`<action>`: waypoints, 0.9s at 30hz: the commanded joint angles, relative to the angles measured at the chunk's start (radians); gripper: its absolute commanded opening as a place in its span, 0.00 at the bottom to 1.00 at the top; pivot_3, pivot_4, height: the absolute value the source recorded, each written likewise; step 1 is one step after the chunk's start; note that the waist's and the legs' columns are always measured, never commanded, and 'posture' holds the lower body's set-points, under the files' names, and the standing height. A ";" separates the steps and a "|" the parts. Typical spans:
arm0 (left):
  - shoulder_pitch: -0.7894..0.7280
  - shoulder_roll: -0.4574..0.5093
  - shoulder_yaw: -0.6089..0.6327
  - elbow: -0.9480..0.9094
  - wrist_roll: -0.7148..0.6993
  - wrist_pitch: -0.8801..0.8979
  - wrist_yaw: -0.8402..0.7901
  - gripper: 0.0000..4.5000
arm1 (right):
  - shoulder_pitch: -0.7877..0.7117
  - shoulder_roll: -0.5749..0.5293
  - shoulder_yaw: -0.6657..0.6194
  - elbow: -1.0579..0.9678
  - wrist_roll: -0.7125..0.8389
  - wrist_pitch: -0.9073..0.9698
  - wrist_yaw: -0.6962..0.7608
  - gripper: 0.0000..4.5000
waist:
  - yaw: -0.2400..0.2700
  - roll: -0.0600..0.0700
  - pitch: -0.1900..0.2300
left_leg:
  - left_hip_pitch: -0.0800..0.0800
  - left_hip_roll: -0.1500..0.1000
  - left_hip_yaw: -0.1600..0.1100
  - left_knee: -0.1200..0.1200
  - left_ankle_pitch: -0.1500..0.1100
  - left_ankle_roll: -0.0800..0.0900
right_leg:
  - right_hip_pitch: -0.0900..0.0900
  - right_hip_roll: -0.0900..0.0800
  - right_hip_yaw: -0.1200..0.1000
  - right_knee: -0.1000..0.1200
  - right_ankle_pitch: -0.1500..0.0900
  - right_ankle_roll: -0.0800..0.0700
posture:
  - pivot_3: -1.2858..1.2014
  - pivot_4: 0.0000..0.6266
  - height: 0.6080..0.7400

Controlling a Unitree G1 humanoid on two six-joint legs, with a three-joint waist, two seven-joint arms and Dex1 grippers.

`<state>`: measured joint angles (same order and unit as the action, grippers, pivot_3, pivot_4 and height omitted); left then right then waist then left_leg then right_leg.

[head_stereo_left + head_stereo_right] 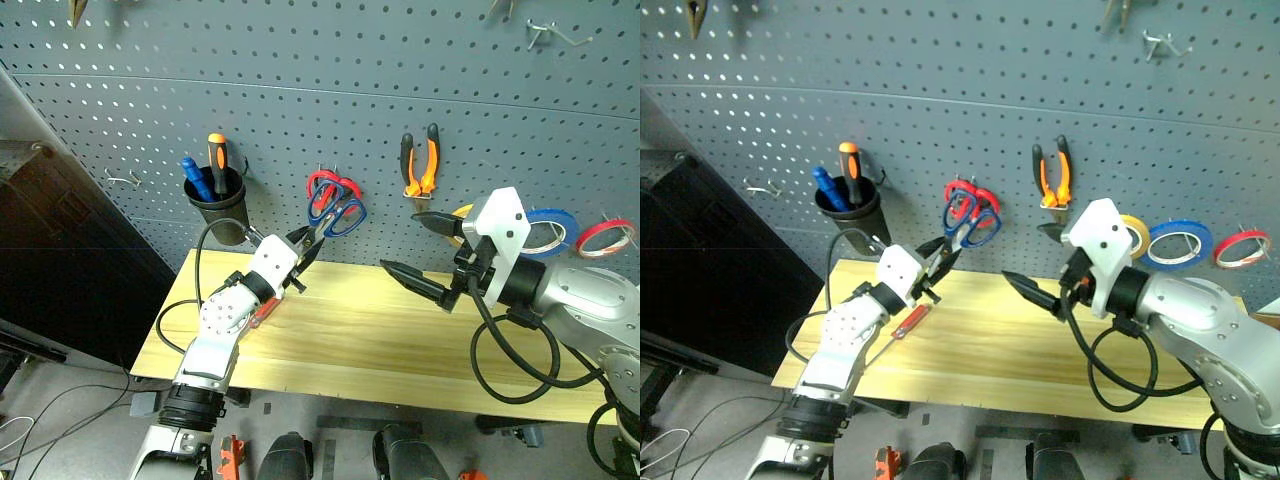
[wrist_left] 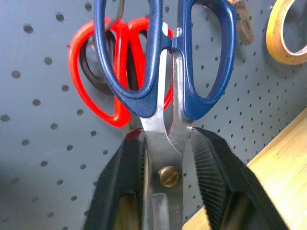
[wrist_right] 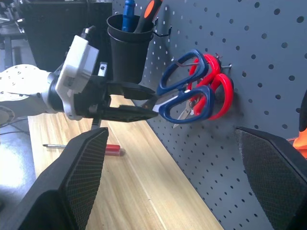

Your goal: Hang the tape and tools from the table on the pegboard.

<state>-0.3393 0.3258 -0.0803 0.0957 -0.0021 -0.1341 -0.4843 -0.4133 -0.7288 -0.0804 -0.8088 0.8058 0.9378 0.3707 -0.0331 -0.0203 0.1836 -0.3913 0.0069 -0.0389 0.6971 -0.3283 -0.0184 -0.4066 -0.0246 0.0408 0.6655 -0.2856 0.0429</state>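
Blue-handled scissors (image 1: 335, 215) hang handles-up on the pegboard (image 1: 300, 90) over the red-handled scissors (image 1: 328, 187), long axis running down and left into the left gripper (image 1: 306, 243), whose jaws flank the blades near the pivot; the right gripper (image 1: 425, 255) waits spread and empty, while the red-handled screwdriver (image 1: 908, 321) lies on the bench (image 1: 380, 340) near the left arm. Left wrist view: fingers (image 2: 211, 167) sit beside the blades, contact uncertain, hook hidden. Right wrist view: handles overlap; seating unclear.
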 commanded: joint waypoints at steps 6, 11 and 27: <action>0.077 0.061 -0.027 -0.058 0.017 0.270 -0.048 0.96 | 0.054 0.022 -0.004 -0.029 0.011 0.006 -0.026 1.00 | -0.001 0.000 0.000 | 0.000 0.000 0.000 0.000 0.000 0.000 | 0.000 0.000 0.000 0.000 0.000 0.000 | 0.48 0.29 1.00; 0.118 0.162 -0.013 -0.043 0.023 0.466 -0.089 1.00 | 0.114 0.050 0.010 -0.050 0.107 0.137 -0.111 1.00 | -0.004 0.001 0.000 | 0.000 0.000 -0.001 0.000 0.000 0.000 | -0.001 0.000 0.000 0.002 0.000 0.000 | 0.49 0.29 1.00; -0.103 0.201 -0.096 0.400 0.079 0.608 -0.148 1.00 | 0.043 0.126 0.148 -0.041 0.269 0.291 -0.216 1.00 | -0.003 0.001 0.000 | 0.002 -0.001 -0.002 0.002 0.001 0.000 | -0.002 0.001 -0.001 0.010 0.000 0.000 | 0.48 0.30 1.00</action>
<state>-0.4158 0.5293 -0.1806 0.4668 0.0654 0.4781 -0.6416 -0.3499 -0.5936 0.0650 -0.8227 1.0622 1.2328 0.1417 -0.0361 -0.0195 0.1838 -0.3891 0.0055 -0.0406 0.6988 -0.3272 -0.0183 -0.4086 -0.0240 0.0398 0.6756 -0.2858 0.0425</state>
